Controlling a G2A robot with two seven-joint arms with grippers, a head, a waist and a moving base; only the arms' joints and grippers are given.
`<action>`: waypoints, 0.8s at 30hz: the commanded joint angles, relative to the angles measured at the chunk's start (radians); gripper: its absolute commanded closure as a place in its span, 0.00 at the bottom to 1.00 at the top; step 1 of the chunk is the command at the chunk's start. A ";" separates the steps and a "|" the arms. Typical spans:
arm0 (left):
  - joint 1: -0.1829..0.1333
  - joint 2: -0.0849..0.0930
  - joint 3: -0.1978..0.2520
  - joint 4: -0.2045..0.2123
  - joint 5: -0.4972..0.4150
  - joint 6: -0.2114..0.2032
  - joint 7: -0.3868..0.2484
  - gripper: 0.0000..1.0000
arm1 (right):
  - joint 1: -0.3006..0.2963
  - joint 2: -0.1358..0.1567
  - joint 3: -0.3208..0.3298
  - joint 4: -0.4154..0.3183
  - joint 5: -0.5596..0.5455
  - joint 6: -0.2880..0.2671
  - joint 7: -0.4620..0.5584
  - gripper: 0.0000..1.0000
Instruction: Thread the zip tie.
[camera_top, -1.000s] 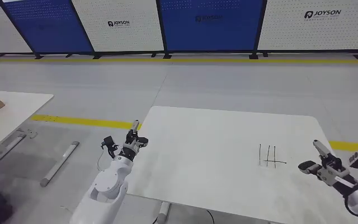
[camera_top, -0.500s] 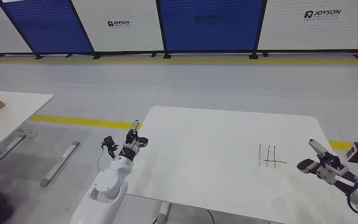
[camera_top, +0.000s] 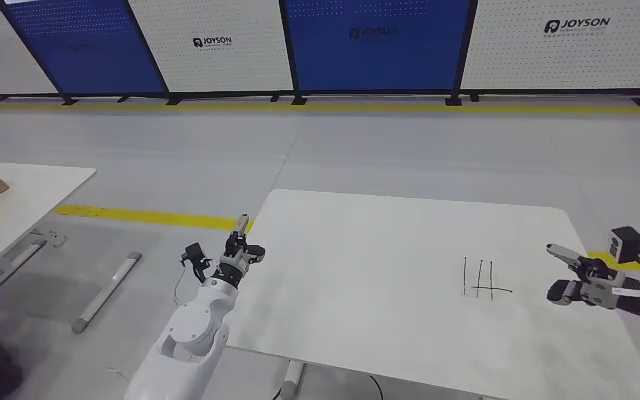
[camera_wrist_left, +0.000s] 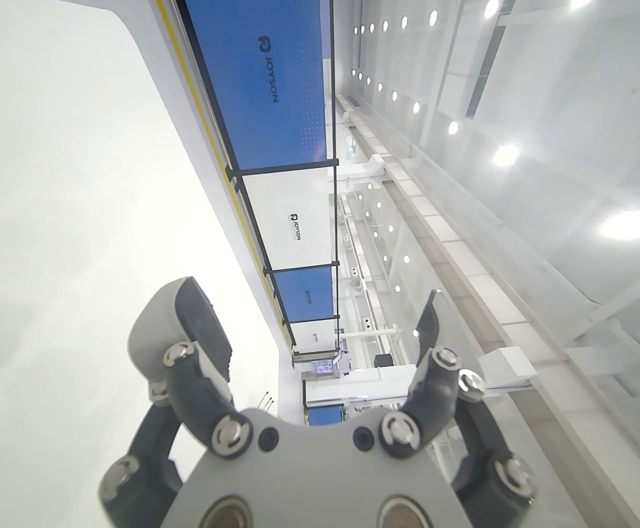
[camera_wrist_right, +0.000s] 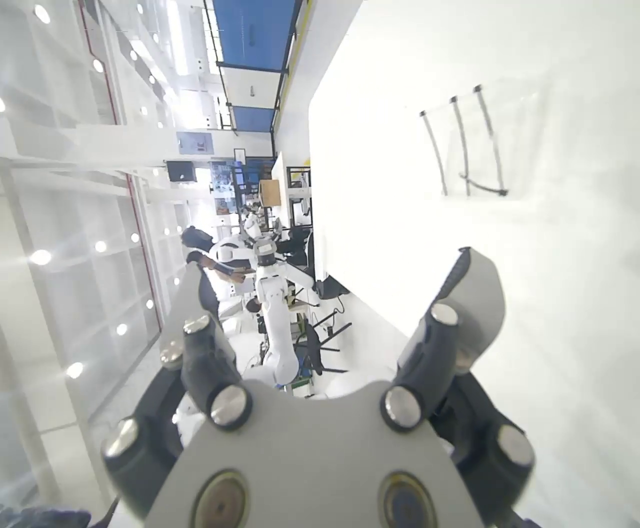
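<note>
Several thin black zip ties (camera_top: 480, 280) lie on the white table (camera_top: 380, 270) toward its right side, most side by side and one lying across their near ends. In the right wrist view the zip ties (camera_wrist_right: 465, 145) are a short way ahead of my right gripper (camera_wrist_right: 330, 285), which is open and holds nothing. From above, the right gripper (camera_top: 556, 272) hangs at the table's right edge, just right of the ties. My left gripper (camera_top: 247, 238) is at the table's left edge, far from them. The left gripper (camera_wrist_left: 315, 320) is open and empty.
The table's broad middle (camera_top: 360, 290) is bare white. A second white table (camera_top: 30, 195) stands off to the far left. Blue and white partition panels (camera_top: 380, 40) line the back of the floor.
My right arm has swung and turned its wrist, so the gripper now points more squarely at the zip ties from the right edge. The left arm has kept still.
</note>
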 joint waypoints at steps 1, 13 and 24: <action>0.000 0.000 0.000 0.000 0.000 0.000 0.000 0.00 | 0.007 0.001 -0.007 0.046 -0.008 -0.013 -0.041 0.00; 0.000 0.000 0.000 0.000 0.000 0.000 0.000 0.00 | 0.010 -0.001 -0.009 0.067 0.009 -0.004 -0.060 0.00; 0.000 0.000 0.000 0.000 0.000 0.000 0.000 0.00 | 0.047 0.025 -0.143 0.162 0.101 -0.299 0.049 0.00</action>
